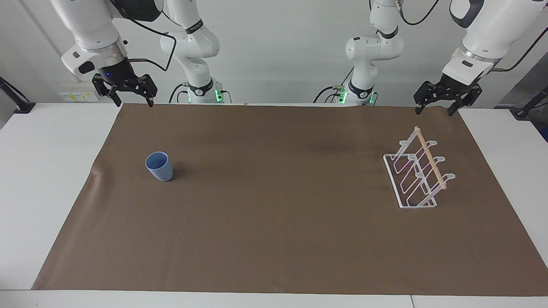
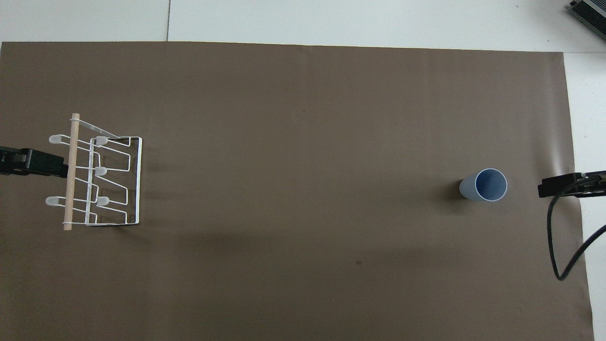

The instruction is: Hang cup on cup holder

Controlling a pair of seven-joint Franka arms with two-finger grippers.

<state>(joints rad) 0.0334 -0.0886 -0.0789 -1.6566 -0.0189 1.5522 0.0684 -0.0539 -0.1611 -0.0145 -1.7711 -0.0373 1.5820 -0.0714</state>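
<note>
both grippers hovering released: right gripper (image 1: 131, 103) well apart from the cup (image 1: 159, 167), left gripper (image 1: 435, 110) near the cup holder (image 1: 417, 175). risk: smooth tapered cup slipping or tipping between closing fingers.

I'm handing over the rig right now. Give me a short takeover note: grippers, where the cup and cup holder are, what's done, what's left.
Right gripper: open, holding nothing, raised over the short side edge of the brown mat at its own end.
Left gripper: open, holding nothing, raised near the mat's edge above the cup holder's end.
Cup: upright on the mat, toward the right arm's end.
Cup holder: standing on the mat at the left arm's end, no cup on its prongs.
Done: nothing.
Left: grasp the cup, carry it across, hang it.
</note>
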